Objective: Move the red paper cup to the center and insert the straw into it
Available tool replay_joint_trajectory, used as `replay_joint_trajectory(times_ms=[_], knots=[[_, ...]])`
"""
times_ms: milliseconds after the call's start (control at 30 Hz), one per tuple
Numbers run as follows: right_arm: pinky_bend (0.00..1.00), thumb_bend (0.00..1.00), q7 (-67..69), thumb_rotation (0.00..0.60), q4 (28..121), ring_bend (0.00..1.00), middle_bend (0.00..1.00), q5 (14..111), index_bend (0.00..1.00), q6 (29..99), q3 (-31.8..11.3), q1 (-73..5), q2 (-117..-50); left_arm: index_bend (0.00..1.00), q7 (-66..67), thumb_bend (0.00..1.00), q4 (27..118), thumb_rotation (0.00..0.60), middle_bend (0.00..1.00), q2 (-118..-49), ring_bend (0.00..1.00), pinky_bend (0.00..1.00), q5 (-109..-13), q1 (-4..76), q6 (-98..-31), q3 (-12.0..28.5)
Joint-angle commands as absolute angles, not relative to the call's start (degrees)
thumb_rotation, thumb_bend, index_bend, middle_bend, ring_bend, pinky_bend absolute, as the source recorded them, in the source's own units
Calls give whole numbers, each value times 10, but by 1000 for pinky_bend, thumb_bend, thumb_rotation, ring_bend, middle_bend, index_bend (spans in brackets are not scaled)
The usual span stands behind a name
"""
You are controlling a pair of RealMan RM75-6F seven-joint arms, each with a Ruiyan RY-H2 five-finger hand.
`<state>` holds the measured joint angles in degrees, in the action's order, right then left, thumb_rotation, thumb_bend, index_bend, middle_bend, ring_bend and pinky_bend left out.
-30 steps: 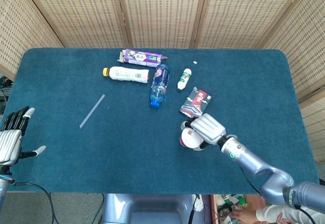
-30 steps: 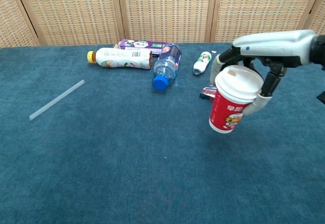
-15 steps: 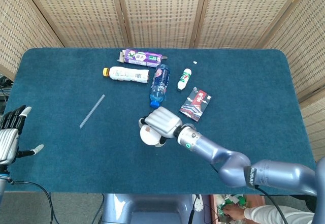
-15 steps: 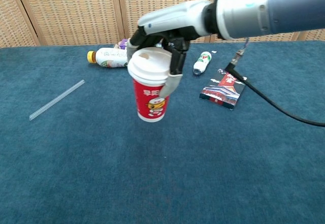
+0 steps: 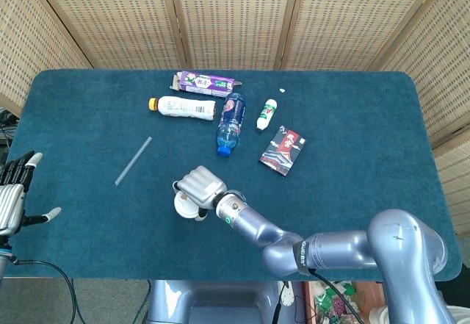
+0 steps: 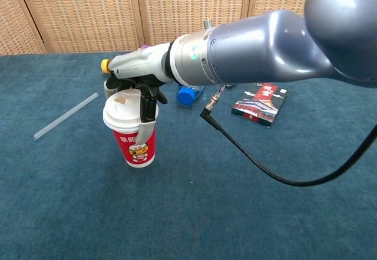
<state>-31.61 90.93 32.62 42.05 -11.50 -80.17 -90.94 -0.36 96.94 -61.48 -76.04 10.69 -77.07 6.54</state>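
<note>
The blue carpeted surface (image 5: pixel 352 118) carries everything. The right robot hand (image 5: pixel 200 189), reaching in from the near edge, grasps the red paper cup with a white lid (image 6: pixel 132 131) from above, fingers wrapped around the lid and upper wall. The cup stands upright, a little toward the near edge and slightly left of the middle; the chest view suggests its base is at or just above the cloth, though contact cannot be confirmed. The left robot hand (image 5: pixel 13 196) hangs off the left edge, released, fingers spread and holding nothing.

The thin translucent straw (image 5: pixel 133 160) lies flat between the cup and the left edge, its long axis running diagonally from near-left to far-right. It sits leftward and slightly farther back from the cup, and the free left robot hand is the likelier one to fetch it.

Half a second earlier the cup was held clear of the surface, nearer the centre; since then it has travelled left and down.
</note>
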Motion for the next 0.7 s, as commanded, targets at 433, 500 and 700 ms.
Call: replay_joint_trajectory(times_ms=[433, 500, 700], knots=[[157, 0, -318, 600, 928, 71, 55, 287, 140, 428, -90, -813, -904, 0, -4, 0, 975, 600, 0, -610, 0, 0, -754, 107, -769, 66], [131, 0, -317, 600, 934, 40, 21, 288, 111, 431, -88, -812, -900, 0, -4, 0, 976, 600, 0, -610, 0, 0, -755, 107, -768, 65], [55, 0, -314, 600, 975, 0, 0, 279, 9, 433, -83, -811, -866, 0, -1, 0, 976, 600, 0, -611, 0, 0, -755, 108, -768, 65]])
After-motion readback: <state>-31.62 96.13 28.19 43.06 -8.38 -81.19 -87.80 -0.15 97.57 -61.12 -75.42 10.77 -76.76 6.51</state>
